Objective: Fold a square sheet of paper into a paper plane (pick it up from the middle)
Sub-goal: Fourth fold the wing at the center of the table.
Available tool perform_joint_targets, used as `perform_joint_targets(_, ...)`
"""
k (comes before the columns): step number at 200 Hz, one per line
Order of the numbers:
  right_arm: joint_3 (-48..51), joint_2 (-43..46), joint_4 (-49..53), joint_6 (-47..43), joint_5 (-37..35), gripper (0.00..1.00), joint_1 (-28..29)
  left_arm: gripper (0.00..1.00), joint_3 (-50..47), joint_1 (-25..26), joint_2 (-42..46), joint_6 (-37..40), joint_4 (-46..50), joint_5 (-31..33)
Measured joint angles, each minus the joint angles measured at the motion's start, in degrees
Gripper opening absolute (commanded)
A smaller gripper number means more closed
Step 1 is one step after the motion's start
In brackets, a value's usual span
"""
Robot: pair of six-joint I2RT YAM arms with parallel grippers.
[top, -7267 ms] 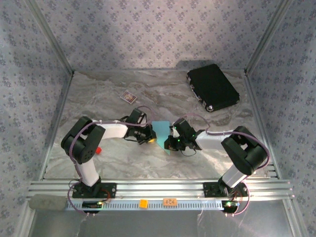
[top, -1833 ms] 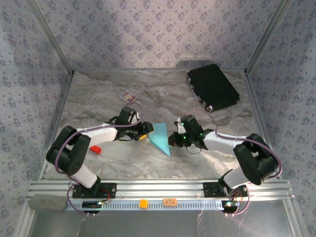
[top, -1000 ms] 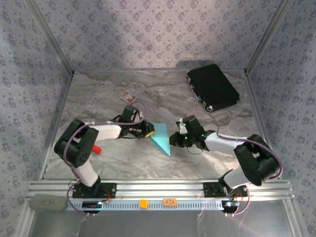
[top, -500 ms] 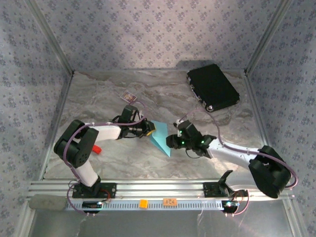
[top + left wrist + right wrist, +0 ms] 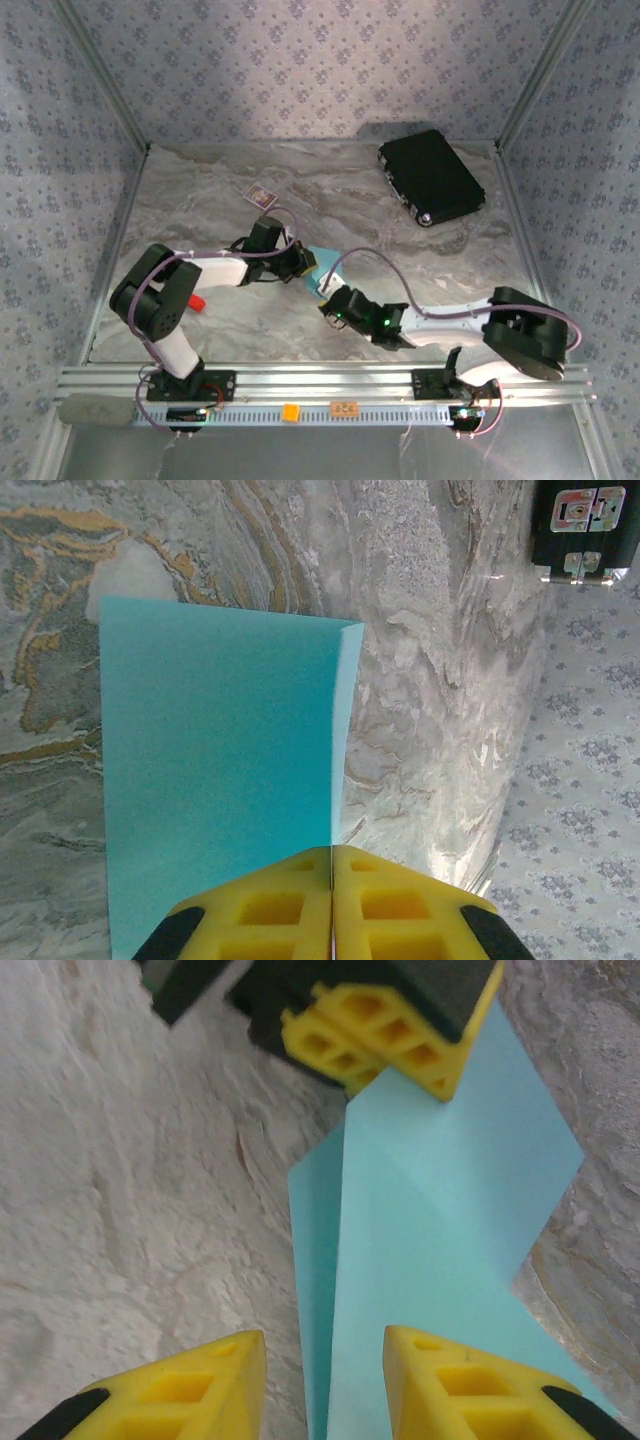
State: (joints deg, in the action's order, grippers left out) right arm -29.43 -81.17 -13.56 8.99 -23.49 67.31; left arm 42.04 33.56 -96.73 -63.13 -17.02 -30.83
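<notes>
The light-blue sheet of paper (image 5: 220, 780) is folded over and held off the marbled table, with a diagonal crease showing in the right wrist view (image 5: 440, 1210). My left gripper (image 5: 331, 852) is shut on its folded edge, and the yellow fingers (image 5: 270, 905) are pressed together with only the paper between them. From above, that gripper (image 5: 304, 265) sits just left of the sheet (image 5: 325, 262). My right gripper (image 5: 325, 1360) is open at the sheet's near end, one finger on each side of the fold's edge, not touching it. It lies low at the centre of the table (image 5: 328, 303).
A black rectangular case (image 5: 432, 177) lies at the back right. A small dark card with a pale border (image 5: 260, 195) is behind the left arm. A small red object (image 5: 197, 302) sits by the left arm's elbow. Patterned walls enclose the table.
The right arm swung down and to the left, bringing its gripper from the sheet's right side to its near end, with jaws now apart. The left gripper stayed clamped on the paper.
</notes>
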Motion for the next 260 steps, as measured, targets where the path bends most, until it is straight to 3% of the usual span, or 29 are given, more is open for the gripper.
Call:
perform_joint_targets(60, -2.86, -7.30, 0.31, -3.26, -8.50, 0.35, 2.38, 0.09, -0.20, 0.00, 1.44, 0.02, 0.07, 0.66)
perform_joint_targets(118, -3.04, -8.59, 0.68, -3.43, -10.71, 0.30, 2.32, 0.09, -0.20, 0.00, 1.46, 0.02, 0.13, 0.83)
perform_joint_targets(159, -3.04, -8.63, 0.61, -2.91, -10.86, 0.20, 1.97, 0.09, -0.20, 0.00, 1.46, 0.04, 0.50, 0.85)
perform_joint_targets(196, -3.04, -8.63, 0.52, -2.47, -10.82, 0.11, 1.55, 0.17, -0.20, -0.02, 1.46, 0.33, 0.94, 0.94)
perform_joint_targets(237, -2.82, -8.57, 0.04, -2.21, -10.47, 0.07, 1.16, 0.35, -0.09, -0.17, 1.44, 1.11, 2.49, 1.55)
perform_joint_targets(260, -2.19, -8.13, -0.26, -1.95, -9.88, 0.07, 0.61, 0.36, 0.22, -0.39, 1.44, 1.16, 3.41, 1.70)
